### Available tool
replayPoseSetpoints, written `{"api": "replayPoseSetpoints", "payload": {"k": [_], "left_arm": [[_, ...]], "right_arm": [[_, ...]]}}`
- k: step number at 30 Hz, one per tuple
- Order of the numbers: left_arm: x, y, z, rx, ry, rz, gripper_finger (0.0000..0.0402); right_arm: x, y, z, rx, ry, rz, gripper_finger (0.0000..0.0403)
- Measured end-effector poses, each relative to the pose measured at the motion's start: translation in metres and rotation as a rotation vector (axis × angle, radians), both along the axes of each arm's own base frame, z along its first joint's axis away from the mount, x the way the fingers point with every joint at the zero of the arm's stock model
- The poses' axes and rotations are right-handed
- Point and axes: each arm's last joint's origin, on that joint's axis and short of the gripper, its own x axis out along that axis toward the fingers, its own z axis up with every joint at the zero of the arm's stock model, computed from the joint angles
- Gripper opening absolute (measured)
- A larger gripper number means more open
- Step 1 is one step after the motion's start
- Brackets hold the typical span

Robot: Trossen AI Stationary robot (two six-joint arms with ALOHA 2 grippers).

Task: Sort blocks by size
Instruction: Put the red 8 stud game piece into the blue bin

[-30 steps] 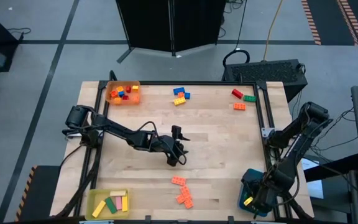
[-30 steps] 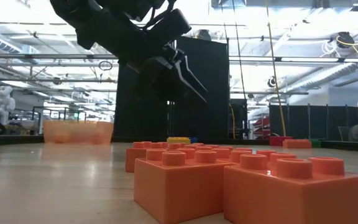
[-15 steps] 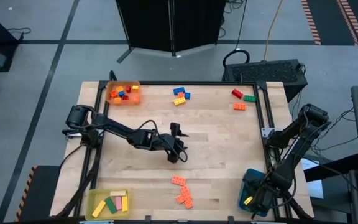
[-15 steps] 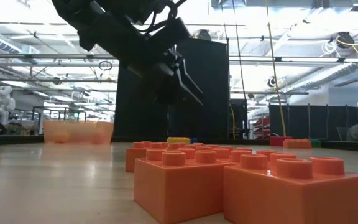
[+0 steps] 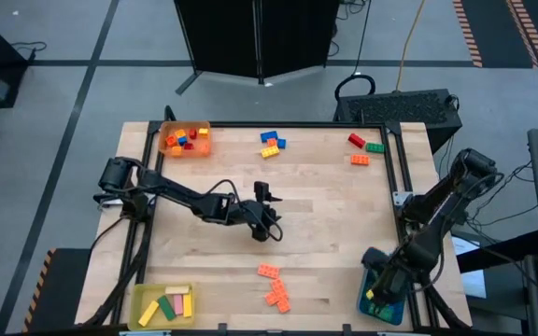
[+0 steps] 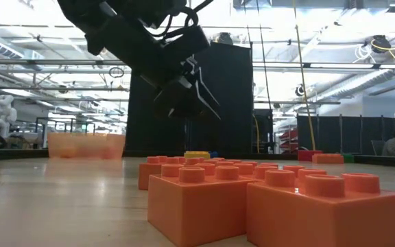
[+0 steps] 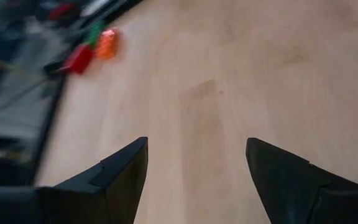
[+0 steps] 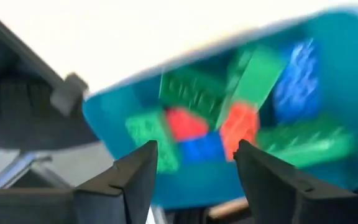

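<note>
Between picks, I reckon: my left gripper [image 5: 267, 215] hangs over the middle of the bench [image 5: 325, 201], fingers spread wide w/ nothing between them and only bare wood under them in the left wrist view. My right gripper [image 5: 378, 285] is over the blue tray [image 5: 366, 307] at the bench's near right corner; its fingers [image 8: 132, 180] are apart and empty above the green, red, orange & blue blocks [image 8: 229, 118] already in there, so that drop looks done. Sorted so far: small mixed blocks in the orange tray [image 5: 185, 138] at the far left corner, long bars in the yellow tray [image 5: 164, 305] at the near left corner. Still loose: orange blocks [image 5: 274, 287] near the near edge, centre; a blue/yellow cluster [image 5: 271, 143] by the far edge, centre; red, green & orange ones [image 5: 364, 147] toward the far right corner. Next move, prob: left arm picks one loose group, lines up square on a single block, comes down w/o nudging its neighbours, which lie touching. Surface is pale wood planks in a black frame. Room beyond: dark cabinet past the far edge, taped floor, cables; low view shows bright ceiling lights and a person seated far off at the right.
</note>
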Motion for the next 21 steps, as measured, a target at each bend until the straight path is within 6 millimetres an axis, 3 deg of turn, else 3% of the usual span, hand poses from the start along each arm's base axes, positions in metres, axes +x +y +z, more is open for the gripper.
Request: {"api": "replayPoseSetpoints", "payload": {"k": [6,12,21], "left_arm": [[0.006,0.022,0.002,-0.291,-0.021,-0.271,0.0272],[0.004,0.054,-0.001,-0.317,0.005,-0.184,0.0272],[0.0,0.07,-0.005,-0.327,0.047,-0.133,0.0272]], "right_arm": [[0.0,-0.044,0.018,-0.207,-0.13,-0.003,0.0206],[-0.002,-0.084,0.029,-0.378,-0.119,-0.083,0.0206],[0.013,-0.137,0.033,-0.519,-0.067,-0.092,0.0206]]}}
